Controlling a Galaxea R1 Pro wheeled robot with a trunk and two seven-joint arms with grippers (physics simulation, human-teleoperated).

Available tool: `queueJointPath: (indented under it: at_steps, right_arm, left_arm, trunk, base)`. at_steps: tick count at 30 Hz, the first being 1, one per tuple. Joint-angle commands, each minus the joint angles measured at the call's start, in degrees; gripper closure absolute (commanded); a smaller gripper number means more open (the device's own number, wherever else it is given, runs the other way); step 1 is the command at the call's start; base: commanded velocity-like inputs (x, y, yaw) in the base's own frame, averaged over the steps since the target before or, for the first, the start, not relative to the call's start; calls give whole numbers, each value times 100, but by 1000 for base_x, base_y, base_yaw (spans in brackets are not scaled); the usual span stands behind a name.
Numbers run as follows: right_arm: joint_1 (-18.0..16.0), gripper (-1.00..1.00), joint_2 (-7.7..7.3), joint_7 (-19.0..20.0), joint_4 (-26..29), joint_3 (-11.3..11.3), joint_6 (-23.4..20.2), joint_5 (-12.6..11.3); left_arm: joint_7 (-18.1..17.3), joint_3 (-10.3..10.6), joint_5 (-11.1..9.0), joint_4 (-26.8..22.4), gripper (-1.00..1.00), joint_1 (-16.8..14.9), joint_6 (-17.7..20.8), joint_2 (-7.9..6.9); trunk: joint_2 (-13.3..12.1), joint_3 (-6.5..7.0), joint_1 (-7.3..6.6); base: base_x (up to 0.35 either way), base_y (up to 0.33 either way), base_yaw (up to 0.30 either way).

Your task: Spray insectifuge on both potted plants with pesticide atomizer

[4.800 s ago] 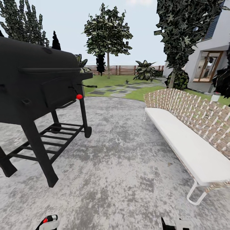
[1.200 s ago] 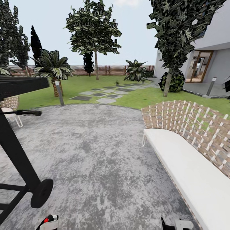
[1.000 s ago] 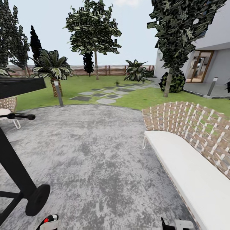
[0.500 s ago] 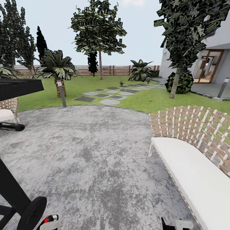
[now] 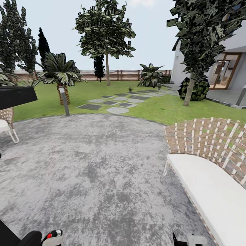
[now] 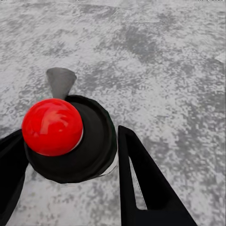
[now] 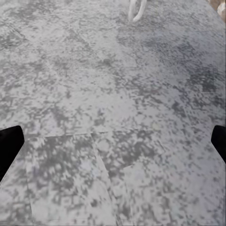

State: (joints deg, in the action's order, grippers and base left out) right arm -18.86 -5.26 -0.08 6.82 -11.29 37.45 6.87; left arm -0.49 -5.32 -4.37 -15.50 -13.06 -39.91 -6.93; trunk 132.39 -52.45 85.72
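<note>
Right gripper (image 7: pixel 113 141): jaws wide apart over grey paving (image 5: pixel 102 164).
Left gripper (image 6: pixel 70 155): fingers closed on the pesticide atomizer, its red-knobbed black top (image 6: pixel 70 139) between them.
Garden (image 5: pixel 150 106): lawn and stepping stones (image 5: pixel 118 100) ahead, beyond paving.
Bench (image 5: pixel 212 184): right side.

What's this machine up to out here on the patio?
It is a wheeled robot out on a grey paved patio, facing a lawn with stepping stones and a wooden fence behind. A white bench stands to its right, a dark grill at its left edge. Only the left hand holds anything: the right hand is spread open above bare paving, and the left hand is low above the paving too, gripping the pesticide atomizer, which has a black top with a red knob. No spraying has begun.
</note>
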Motion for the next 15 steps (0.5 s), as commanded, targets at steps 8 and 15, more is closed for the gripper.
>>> queueJointPath:
  at_steps: [8,15]
  right_arm:
    - [-4,-100,-2,-1,1,-49,17,60]
    - [-4,-100,-2,8,3,-51,17,60]
  left_arm:
    - [-3,13,-37,4,100,-4,-17,-1]
    - [-3,11,-27,4,100,-5,-17,-1]
  trunk:
    - [2,-5,2]
    - [2,-5,2]
  base:
    - [335,4,0]
    - [335,0,0]
